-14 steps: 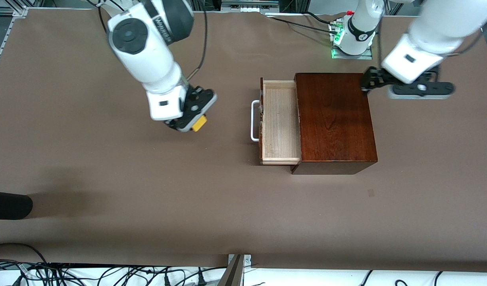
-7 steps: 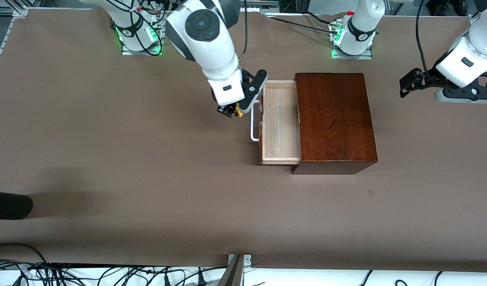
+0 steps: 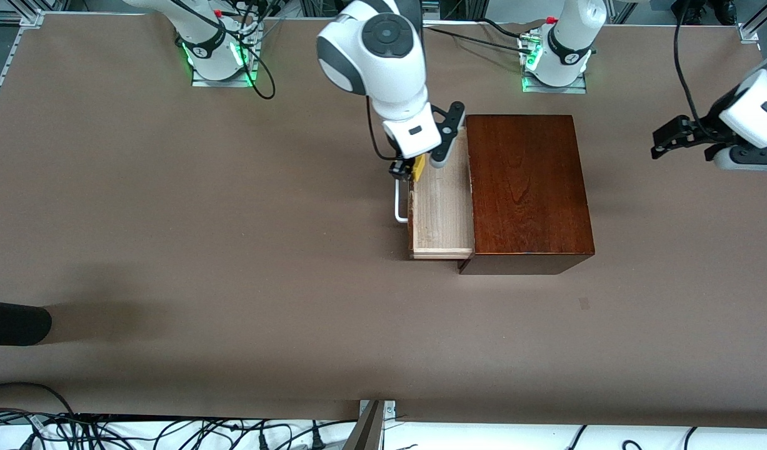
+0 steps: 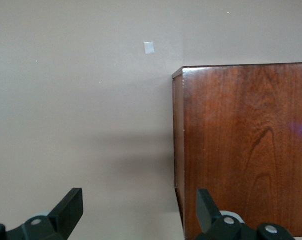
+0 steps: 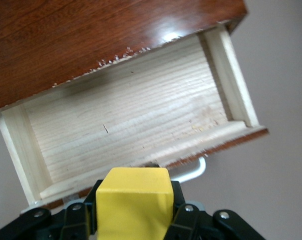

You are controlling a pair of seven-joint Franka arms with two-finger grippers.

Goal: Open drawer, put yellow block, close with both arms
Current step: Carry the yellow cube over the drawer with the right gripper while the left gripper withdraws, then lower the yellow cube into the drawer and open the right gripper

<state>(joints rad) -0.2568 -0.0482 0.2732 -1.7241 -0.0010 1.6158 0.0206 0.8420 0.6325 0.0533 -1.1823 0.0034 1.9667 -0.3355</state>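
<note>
A brown table (image 3: 233,281) fills the front view, and on it, toward the left arm's end, sits a glossy dark wooden box (image 3: 528,187) with its drawer (image 3: 441,212) pulled out toward the right arm's end, the pale tray bare inside and the white handle (image 3: 398,200) showing at its front. The drawer is open, so the step in hand appears to be the drop. Over the drawer's front edge, at the corner farthest from the camera, hangs the right gripper (image 3: 413,167), its fingers pinching the block (image 3: 419,167), a small yellow cube carried there most likely so that it can be let go into the tray. Judging by its place over the rim, a little more travel toward the box looks needed before release. At the table's edge on the left arm's end, well apart from the box, the left gripper (image 3: 682,139) waits in the air with its fingers spread wide and nothing between them, probably kept out of the way until the drawer must be pushed shut. The right wrist view shows what the front view hides: the block (image 5: 134,202) seen square between the fingers, with the whole empty tray under it. The left wrist view shows only one end of the box (image 4: 246,150) and bare table.
</note>
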